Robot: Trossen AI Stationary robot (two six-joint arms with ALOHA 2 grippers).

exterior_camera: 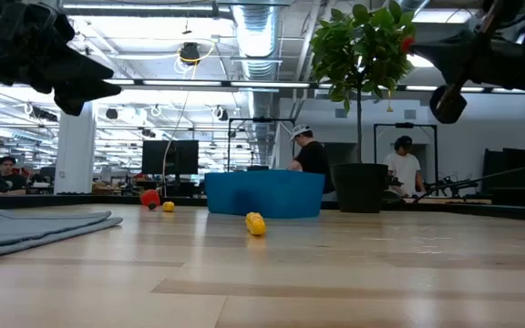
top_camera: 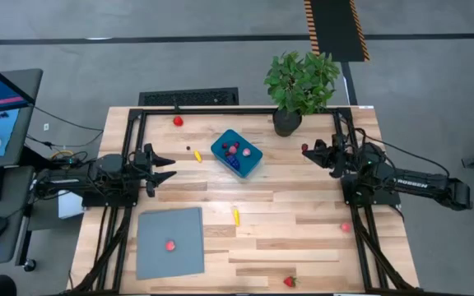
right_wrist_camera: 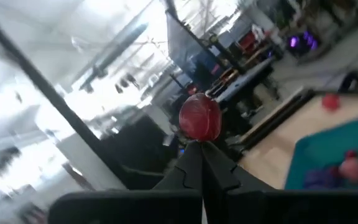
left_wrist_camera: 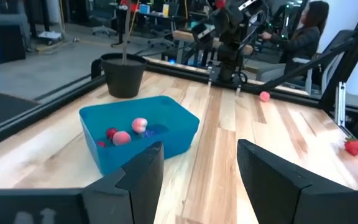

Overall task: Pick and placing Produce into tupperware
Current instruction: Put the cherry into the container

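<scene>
Teal-blue tupperware [top_camera: 237, 153]; grey sheet [top_camera: 169, 242]; red fruit [right_wrist_camera: 199, 117] in dark right gripper [right_wrist_camera: 202, 154].

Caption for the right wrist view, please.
Right gripper shut on a red produce piece, raised above the table, with the teal tupperware below.

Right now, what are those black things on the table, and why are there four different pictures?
Those are two robot arms. Each ends in a pinching tool. One picture looks down from above, one looks across the tabletop, and two come from little cameras on the arms' wrists.

The right tool is shut on a small red toy fruit, lifted off the table. The left tool is open and holds nothing; it points at the teal tupperware, which already has a few toy pieces inside.

More toys lie around the wooden table: a yellow one, a pink one, and a red one on the grey sheet. A potted plant stands at the back.
</scene>
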